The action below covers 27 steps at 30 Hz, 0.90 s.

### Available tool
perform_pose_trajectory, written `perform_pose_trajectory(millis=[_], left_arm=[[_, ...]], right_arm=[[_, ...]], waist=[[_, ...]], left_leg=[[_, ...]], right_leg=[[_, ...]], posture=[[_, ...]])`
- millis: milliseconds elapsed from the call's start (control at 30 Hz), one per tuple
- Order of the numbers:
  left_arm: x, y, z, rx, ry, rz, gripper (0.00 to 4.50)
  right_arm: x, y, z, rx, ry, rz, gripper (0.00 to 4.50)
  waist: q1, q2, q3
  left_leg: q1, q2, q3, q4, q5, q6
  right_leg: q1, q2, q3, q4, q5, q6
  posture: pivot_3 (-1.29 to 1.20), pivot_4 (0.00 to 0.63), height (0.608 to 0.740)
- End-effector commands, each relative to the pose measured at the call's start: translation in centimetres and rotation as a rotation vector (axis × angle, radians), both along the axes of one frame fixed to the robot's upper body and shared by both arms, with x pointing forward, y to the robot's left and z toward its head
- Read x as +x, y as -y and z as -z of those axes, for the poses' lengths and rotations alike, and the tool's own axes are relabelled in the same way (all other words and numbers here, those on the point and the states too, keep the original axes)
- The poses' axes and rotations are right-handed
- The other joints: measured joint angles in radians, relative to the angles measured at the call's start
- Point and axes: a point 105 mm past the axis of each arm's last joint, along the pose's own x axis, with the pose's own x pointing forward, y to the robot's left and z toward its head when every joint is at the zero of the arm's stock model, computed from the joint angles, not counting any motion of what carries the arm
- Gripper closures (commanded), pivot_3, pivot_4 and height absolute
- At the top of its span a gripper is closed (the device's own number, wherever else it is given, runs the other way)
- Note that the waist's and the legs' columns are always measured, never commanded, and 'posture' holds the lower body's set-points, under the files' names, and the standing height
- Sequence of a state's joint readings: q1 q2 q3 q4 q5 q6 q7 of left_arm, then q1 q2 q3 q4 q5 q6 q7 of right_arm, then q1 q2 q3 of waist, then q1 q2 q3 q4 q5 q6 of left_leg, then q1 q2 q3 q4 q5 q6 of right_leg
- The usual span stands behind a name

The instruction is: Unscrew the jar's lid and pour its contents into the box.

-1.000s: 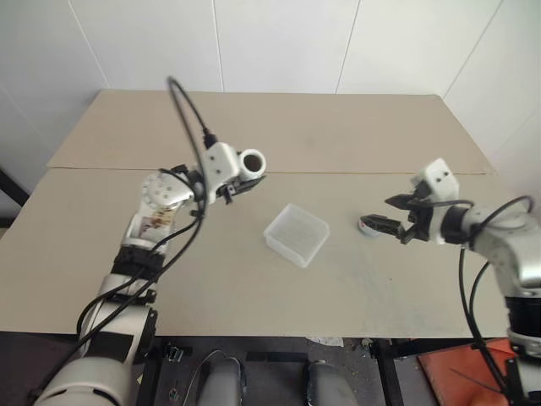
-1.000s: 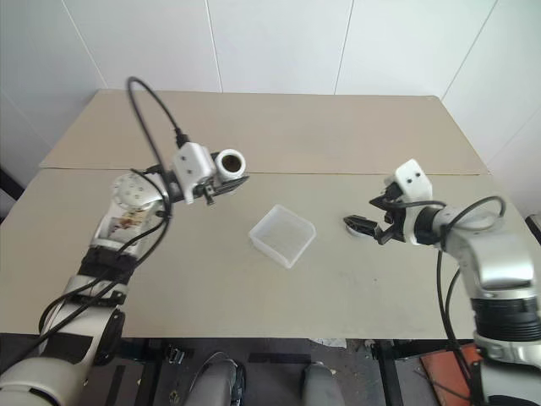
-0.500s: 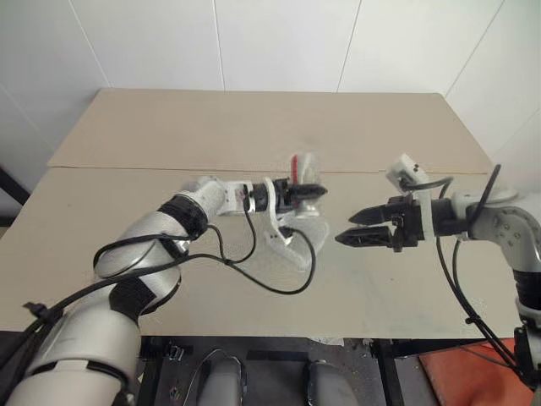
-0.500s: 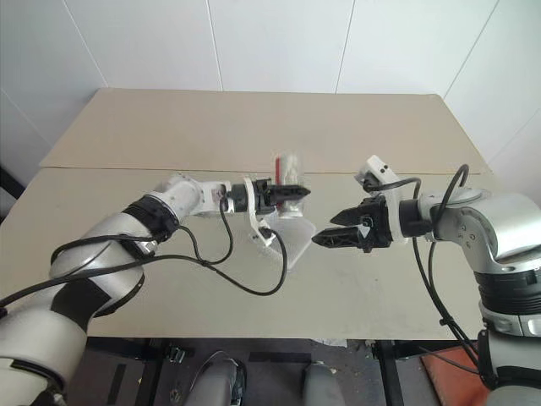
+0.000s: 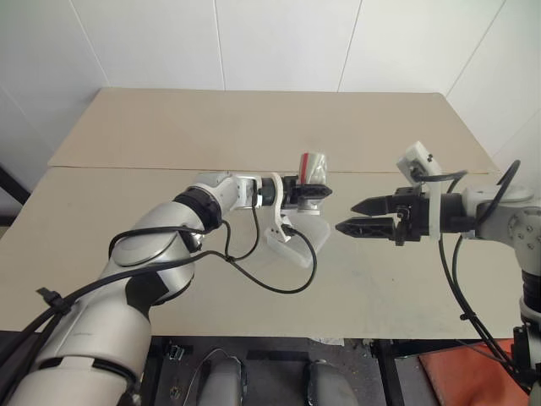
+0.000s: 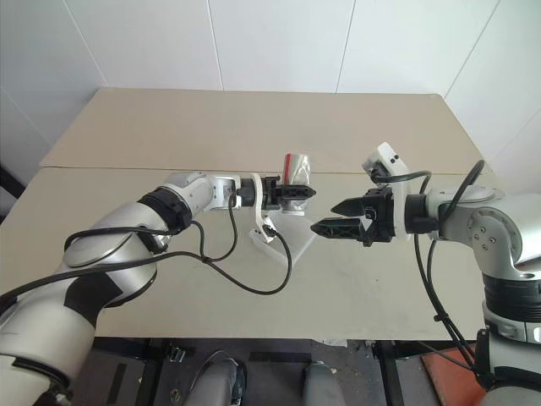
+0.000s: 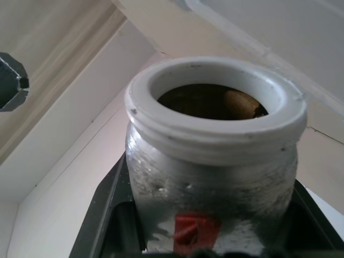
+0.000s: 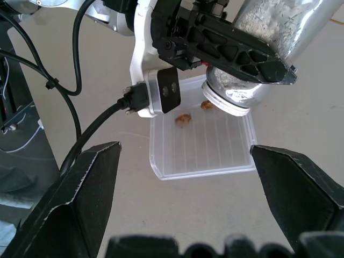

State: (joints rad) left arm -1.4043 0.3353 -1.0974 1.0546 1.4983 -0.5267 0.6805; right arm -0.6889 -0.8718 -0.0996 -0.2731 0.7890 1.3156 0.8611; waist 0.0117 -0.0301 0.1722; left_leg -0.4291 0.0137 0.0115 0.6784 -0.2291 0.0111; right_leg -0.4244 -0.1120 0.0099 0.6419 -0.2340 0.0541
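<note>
The left pincer (image 5: 317,193) pinches the jar (image 5: 314,168), tipped mouth-down over the box (image 8: 203,154) (two pieces (image 8: 183,119) inside); the right pincer (image 5: 345,216) is spread beside it.

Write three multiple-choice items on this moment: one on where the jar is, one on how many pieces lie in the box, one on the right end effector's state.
1. The jar is
A. held over the box
B. standing on the table
C. inside the box

2. Pieces lying in the box:
A. none
B. two
C. five

3. The right end effector is
A. shut on the lid
B. shut on the jar
C. open, holding nothing

Answers:
1 A: the left end effector holds it tilted mouth-down above the tray.
2 B: the right wrist view shows two.
3 C: its fingers stand apart.
</note>
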Motion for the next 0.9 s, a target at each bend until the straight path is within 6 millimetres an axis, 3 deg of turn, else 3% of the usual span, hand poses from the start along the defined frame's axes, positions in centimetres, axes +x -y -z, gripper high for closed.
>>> perform_pose_trajectory(millis=[33, 133, 333, 467, 633, 767, 900], left_arm=[[0.3, 0.1, -2.4, -0.081, -0.007, -0.014, 2.54], [0.1, -0.7, -3.5, -0.198, -0.135, -0.033, 2.54], [1.1, -6.2, -5.2, -0.597, -0.546, -0.197, 2.54], [2.8, -10.1, -6.0, -1.092, -0.941, -0.323, 2.54], [2.4, -13.2, -5.1, -1.546, -1.393, -0.334, 2.54], [1.6, -15.6, -3.6, -1.8, -1.57, -0.384, 2.54], [0.2, -16.7, -1.9, -1.902, -1.643, -0.423, 2.54]], right_arm=[[0.1, -0.1, -1.2, 0.012, 0.066, -0.004, 0.02], [0.3, -0.1, -1.2, 0.014, 0.076, -0.011, 0.02], [0.6, -0.5, -1.5, 0.028, 0.136, -0.034, 0.02], [1.1, -1.0, -1.4, 0.049, 0.155, -0.04, 0.02], [1.6, -1.5, -1.7, 0.074, 0.168, -0.053, 0.02], [1.8, -1.9, -2.1, 0.097, 0.165, -0.067, 0.02], [2.1, -2.2, -2.3, 0.106, 0.168, -0.078, 0.02]], waist=[[0.001, 0.0, 0.0], [0.0, 0.0, 0.0], [-0.008, 0.0, 0.0], [-0.01, 0.001, 0.0], [-0.008, 0.001, 0.0], [-0.023, 0.001, 0.0], [-0.027, 0.001, 0.0]], left_leg=[[0.0, 0.0, 0.0, 0.0, 0.0, 0.0], [0.0, 0.0, 0.0, 0.0, 0.0, 0.0], [0.001, 0.0, 0.001, 0.0, 0.0, 0.0], [0.002, 0.001, 0.0, 0.001, 0.0, 0.0], [-0.001, 0.001, -0.001, 0.003, 0.0, 0.0], [0.001, 0.001, -0.002, 0.003, 0.0, 0.0], [0.005, 0.0, -0.005, 0.002, 0.0, 0.0]], right_leg=[[0.0, 0.0, 0.0, 0.0, 0.0, 0.0], [0.0, 0.0, 0.0, 0.0, 0.0, 0.0], [0.0, 0.0, 0.001, 0.0, 0.0, 0.0], [0.001, 0.0, 0.0, 0.001, 0.0, 0.0], [0.001, -0.001, -0.001, 0.001, 0.0, 0.0], [0.001, 0.0, 0.0, 0.002, 0.0, 0.0], [0.004, 0.0, 0.0, 0.002, 0.0, 0.0]], posture=[[0.0, 0.15, 0.74], [0.0, 0.15, 0.74], [0.0, 0.15, 0.74], [0.0, 0.15, 0.74], [0.0, 0.15, 0.74], [0.0, 0.15, 0.74], [0.0, 0.15, 0.74]])
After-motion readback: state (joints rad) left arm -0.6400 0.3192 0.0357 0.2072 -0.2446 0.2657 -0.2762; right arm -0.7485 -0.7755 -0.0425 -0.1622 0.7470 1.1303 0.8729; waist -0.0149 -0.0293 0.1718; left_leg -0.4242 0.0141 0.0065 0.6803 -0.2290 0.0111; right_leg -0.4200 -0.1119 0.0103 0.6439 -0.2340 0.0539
